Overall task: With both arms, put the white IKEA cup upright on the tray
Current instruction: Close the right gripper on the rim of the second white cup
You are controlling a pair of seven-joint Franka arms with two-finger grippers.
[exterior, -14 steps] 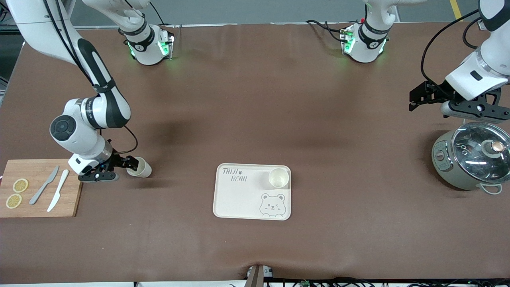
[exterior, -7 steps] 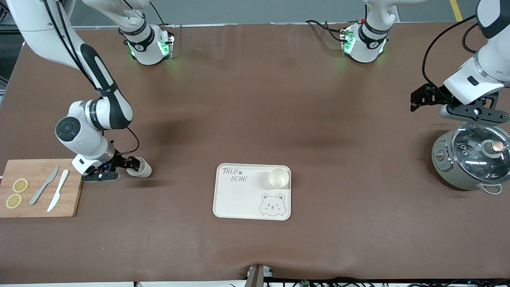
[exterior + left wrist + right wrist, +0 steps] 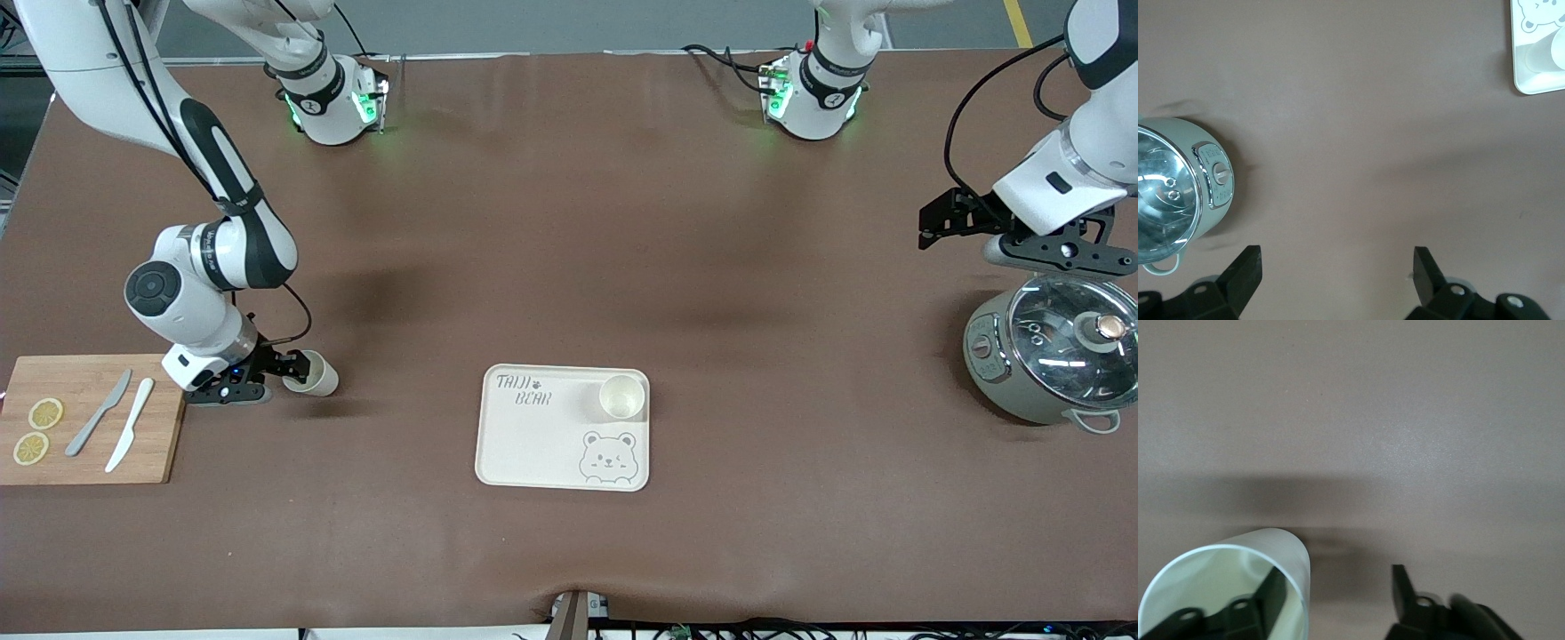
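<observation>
A white cup (image 3: pixel 317 377) lies on its side on the brown table, between the cutting board and the tray, with its mouth toward my right gripper (image 3: pixel 293 367). That gripper is open. In the right wrist view one finger (image 3: pixel 1271 593) is inside the cup's mouth (image 3: pixel 1218 587) and the other is outside, so the cup wall is between them. The cream bear tray (image 3: pixel 533 444) holds a second white cup (image 3: pixel 621 396) standing upright in a corner. My left gripper (image 3: pixel 926 233) is open and empty in the air next to the pot, as the left wrist view (image 3: pixel 1337 267) shows.
A wooden cutting board (image 3: pixel 156 444) with two knives and lemon slices lies near the right arm's end. A green pot with a glass lid (image 3: pixel 1053 356) stands at the left arm's end and shows in the left wrist view (image 3: pixel 1175 197).
The right arm has shifted slightly toward the lying cup. The left gripper has shifted a little near the pot. The cups have not moved.
</observation>
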